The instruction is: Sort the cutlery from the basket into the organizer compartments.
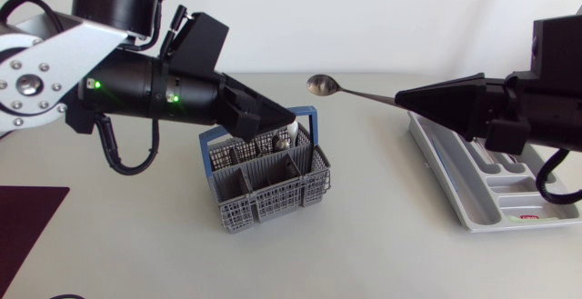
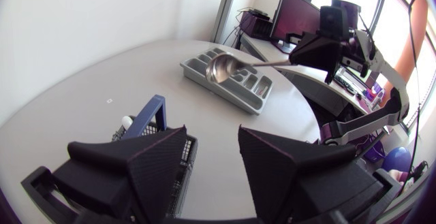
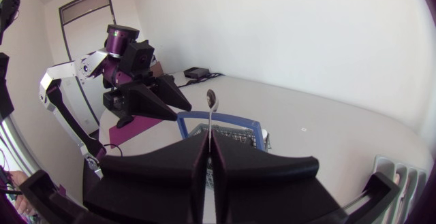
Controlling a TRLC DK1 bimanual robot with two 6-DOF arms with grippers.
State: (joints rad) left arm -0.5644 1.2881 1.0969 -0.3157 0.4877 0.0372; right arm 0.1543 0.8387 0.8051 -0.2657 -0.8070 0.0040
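Right end effector (image 1: 401,97) clamping spoon (image 1: 350,90), red label (image 1: 530,217) on organizer (image 1: 452,194) illegible

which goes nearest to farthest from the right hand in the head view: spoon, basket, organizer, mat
1. Shiny metal spoon, held in the right hand.
2. Grey plastic organizer tray, right side.
3. Grey slotted basket with blue handle, table's middle.
4. Dark maroon mat, far left.

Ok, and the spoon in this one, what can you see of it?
The spoon is shiny metal, with a rounded bowl and a slim straight handle. It hangs roughly level in the air above the table, between the basket and the organizer, with the bowl end toward the basket. The right gripper has its jaws shut on the handle end; nothing else touches it.
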